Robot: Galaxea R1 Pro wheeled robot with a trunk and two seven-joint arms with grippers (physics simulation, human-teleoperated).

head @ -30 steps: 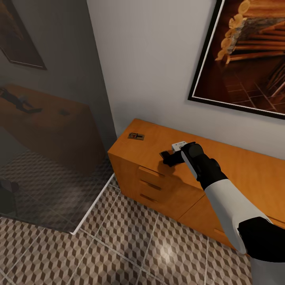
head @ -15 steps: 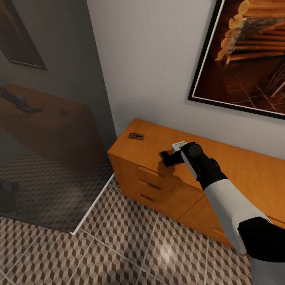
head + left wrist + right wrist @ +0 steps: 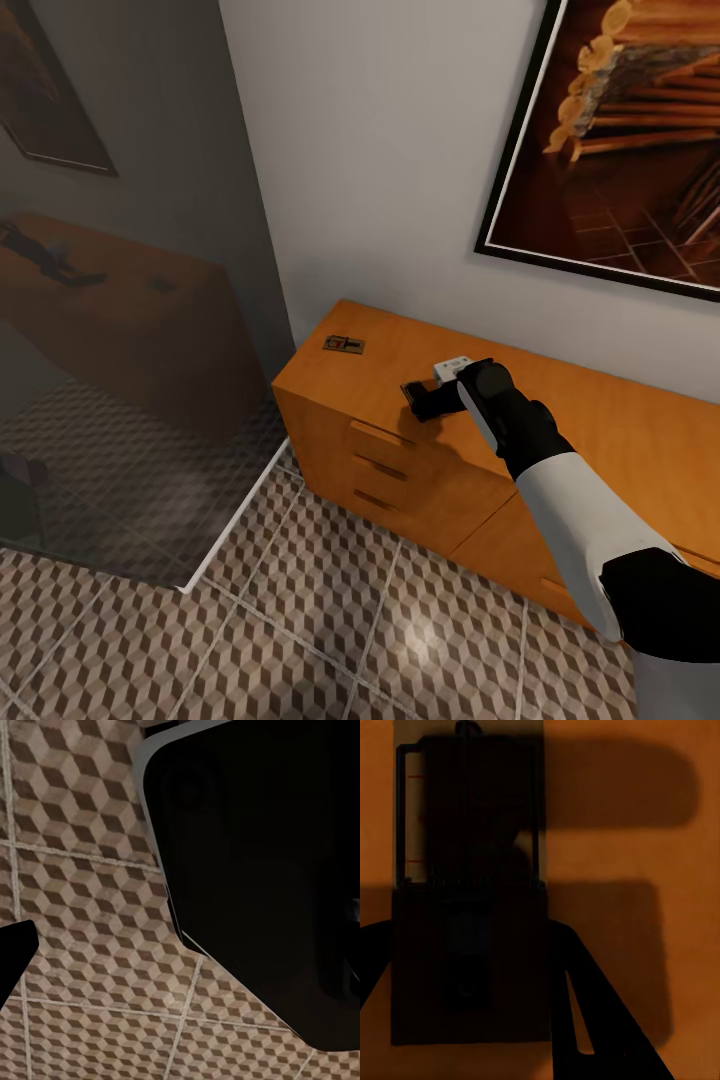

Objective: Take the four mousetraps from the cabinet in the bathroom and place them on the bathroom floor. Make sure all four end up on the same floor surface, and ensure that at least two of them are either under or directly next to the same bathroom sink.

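Right gripper [image 3: 425, 400] sits low over the cabinet [image 3: 600, 430] top, fingers straddling a mousetrap [image 3: 469, 877], grip uncertain; pinch squarely, lift straight

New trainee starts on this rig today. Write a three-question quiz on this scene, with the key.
1. True or false: the mousetrap near the cabinet's corner lies on its top.
2. Which gripper is over the cabinet top? A) left B) right
3. Fill in: in the right wrist view, a second mousetrap lies between the right gripper's ____.

Key: 1 true; 2 B; 3 fingers. Whether they have shut on it cannot be told.
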